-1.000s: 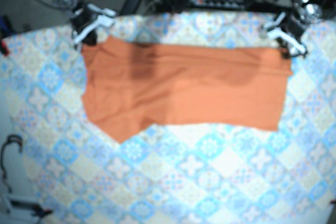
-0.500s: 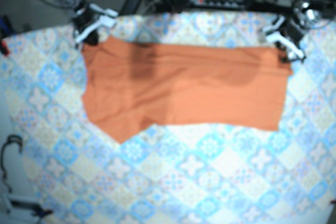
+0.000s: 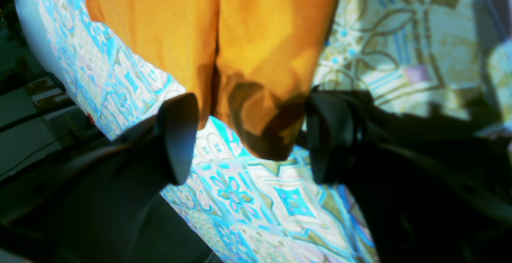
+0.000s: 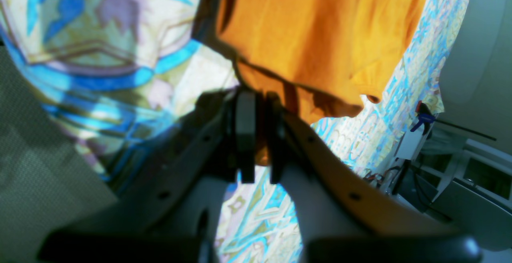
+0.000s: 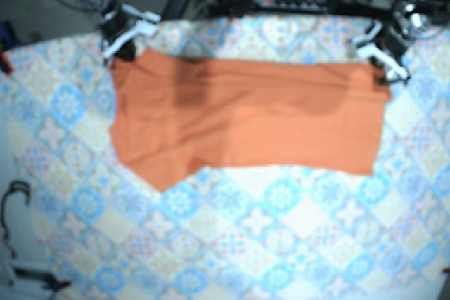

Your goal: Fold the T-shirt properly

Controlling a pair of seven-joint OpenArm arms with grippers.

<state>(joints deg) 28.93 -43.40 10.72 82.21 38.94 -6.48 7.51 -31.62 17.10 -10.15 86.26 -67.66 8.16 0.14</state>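
Left gripper (image 3: 248,139): fingers spread wide apart. Right gripper (image 4: 259,135): fingers nearly together, pinching T-shirt (image 4: 320,35) edge.

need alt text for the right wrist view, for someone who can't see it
The right hand is pinched shut on a corner of the orange T-shirt, seen close up. The rest of the shirt spreads away over a blue-and-cream patterned tablecloth.
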